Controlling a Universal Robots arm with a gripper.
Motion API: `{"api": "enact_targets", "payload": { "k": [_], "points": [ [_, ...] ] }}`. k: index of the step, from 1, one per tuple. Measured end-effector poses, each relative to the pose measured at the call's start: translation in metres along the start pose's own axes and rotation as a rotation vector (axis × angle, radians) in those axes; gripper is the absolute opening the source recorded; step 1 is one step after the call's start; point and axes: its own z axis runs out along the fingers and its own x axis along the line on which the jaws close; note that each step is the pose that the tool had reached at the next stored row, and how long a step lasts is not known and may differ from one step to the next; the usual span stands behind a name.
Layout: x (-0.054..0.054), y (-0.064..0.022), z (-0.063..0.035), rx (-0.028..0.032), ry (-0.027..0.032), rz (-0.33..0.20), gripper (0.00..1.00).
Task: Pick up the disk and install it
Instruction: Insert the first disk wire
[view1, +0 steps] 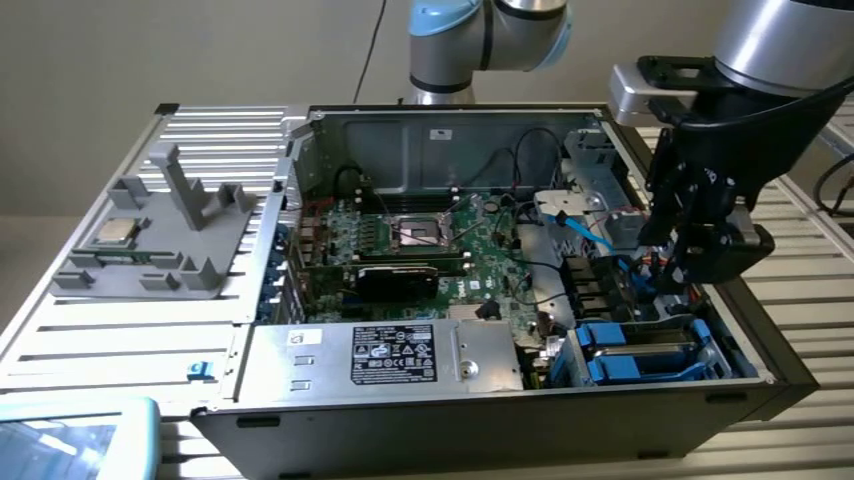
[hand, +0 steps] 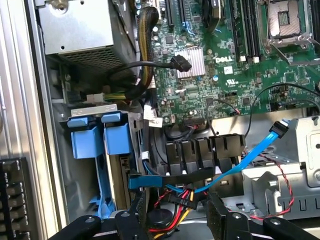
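The arm (view1: 781, 45) is cut off at the frame's upper right, and its gripper (view1: 683, 285) hides part of the blue cable (view1: 587, 230).

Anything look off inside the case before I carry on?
A blue cable lies loose across the case; its plug end sits by the metal cage, seemingly connected to nothing. The open gripper hangs empty above it.

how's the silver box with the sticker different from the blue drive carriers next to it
The silver box is bare metal with a black-and-white sticker; the blue drive carriers are bright plastic. The silver box is much the wider of the two. It lies along the left half of the near edge, while the blue drive carriers sit in the corner toward the exterior view's right. Both rest inside the open computer case.
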Motion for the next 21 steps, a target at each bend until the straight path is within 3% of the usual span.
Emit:
{"api": "enact_targets", "payload": {
  "k": [8,12,21],
  "points": [
    [-0.0004,0.0010,0.0069,0.0079,-0.0006,0.074,0.60],
    [-0.0016,0.0037,0.0077,0.0158,-0.0021,0.089,0.60],
    [-0.0018,0.0080,0.0094,0.0215,-0.0013,0.149,0.60]
  ]
}}
